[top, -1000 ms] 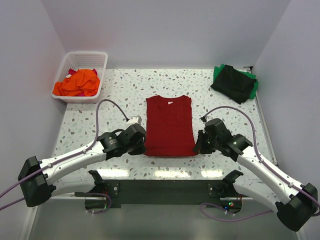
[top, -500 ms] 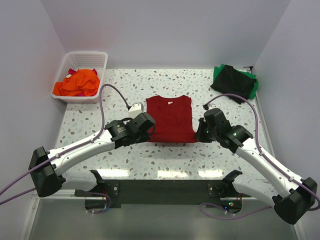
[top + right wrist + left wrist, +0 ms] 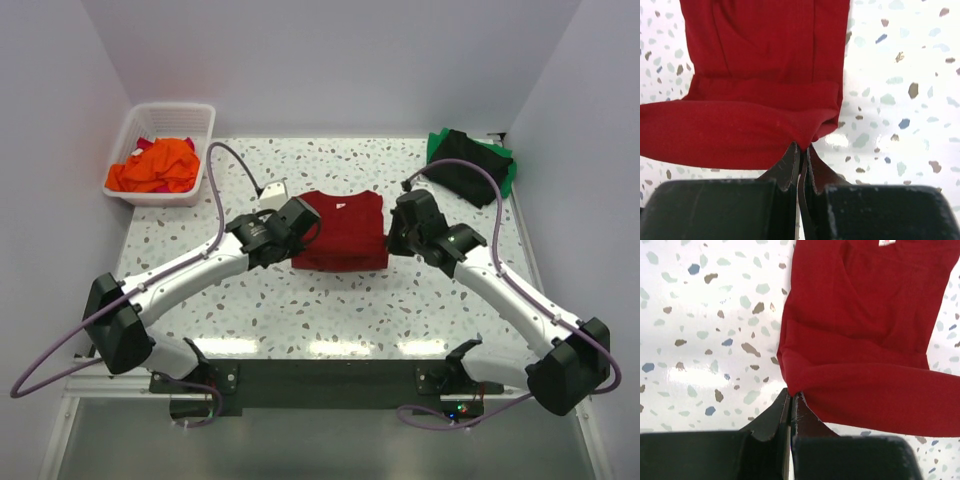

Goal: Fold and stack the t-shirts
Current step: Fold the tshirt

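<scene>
The dark red t-shirt (image 3: pixel 342 232) lies in the middle of the table, its lower part lifted and carried over its upper part. My left gripper (image 3: pixel 300 222) is shut on the shirt's bottom left corner (image 3: pixel 792 390). On the other side my right gripper (image 3: pixel 393 232) is shut on the bottom right corner (image 3: pixel 805 142). Both wrist views show the hem (image 3: pixel 870 395) (image 3: pixel 740 142) stretched between the jaws above the flat collar end. A folded black t-shirt (image 3: pixel 465 165) rests on a green one (image 3: pixel 508 172) at the back right.
A white slatted basket (image 3: pixel 200 150) at the back left holds orange (image 3: pixel 155 168) and red cloth. Grey walls close in the speckled table (image 3: pixel 330 310) on three sides. Purple cables loop above both arms.
Both grippers have moved away from the near edge toward the back, pulling the shirt's bottom hem up and over its body. The visible red shape has grown shorter.
</scene>
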Available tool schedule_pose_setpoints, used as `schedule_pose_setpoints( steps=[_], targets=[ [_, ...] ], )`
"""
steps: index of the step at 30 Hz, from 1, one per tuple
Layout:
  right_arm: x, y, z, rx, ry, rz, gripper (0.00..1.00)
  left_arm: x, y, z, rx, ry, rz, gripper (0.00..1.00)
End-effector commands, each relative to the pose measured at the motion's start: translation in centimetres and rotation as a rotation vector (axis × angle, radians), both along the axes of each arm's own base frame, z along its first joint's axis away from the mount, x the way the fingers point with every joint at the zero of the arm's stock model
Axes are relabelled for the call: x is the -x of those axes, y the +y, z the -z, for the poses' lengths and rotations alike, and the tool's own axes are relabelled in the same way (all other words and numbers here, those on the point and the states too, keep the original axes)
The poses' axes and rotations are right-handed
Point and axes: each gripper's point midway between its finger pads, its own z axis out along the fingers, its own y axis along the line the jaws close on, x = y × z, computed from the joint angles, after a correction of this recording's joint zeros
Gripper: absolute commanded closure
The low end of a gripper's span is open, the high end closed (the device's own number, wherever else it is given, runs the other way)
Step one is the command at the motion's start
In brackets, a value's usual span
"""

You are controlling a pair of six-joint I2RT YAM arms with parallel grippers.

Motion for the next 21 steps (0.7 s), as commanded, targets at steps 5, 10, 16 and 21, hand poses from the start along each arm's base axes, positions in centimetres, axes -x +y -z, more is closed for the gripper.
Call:
schedule_pose_setpoints(
  steps=[5, 10, 16, 21],
  targets=[
    [-6.5, -0.3, -3.5, 0.026, -0.147, 0.065, 1.0, -6.4, 1.2, -2.7, -0.032, -0.112, -0.039, 1.0],
    [-9.2, -0.2, -2.9, 0.027, -0.147, 0.079, 1.0, -8.8, 0.8, -1.4, -0.086, -0.084, -0.013, 1.0],
    [-11.9, -0.1, -1.1, 0.042, -0.117, 0.095, 1.0, -11.9, -0.4, 0.1, -0.122, -0.082, 0.002, 1.0],
    [-14.0, 0.1, 0.3, 0.05, -0.106, 0.106, 1.0, -14.0, -0.5, 2.2, -0.152, -0.052, -0.012, 1.0]
  ],
)
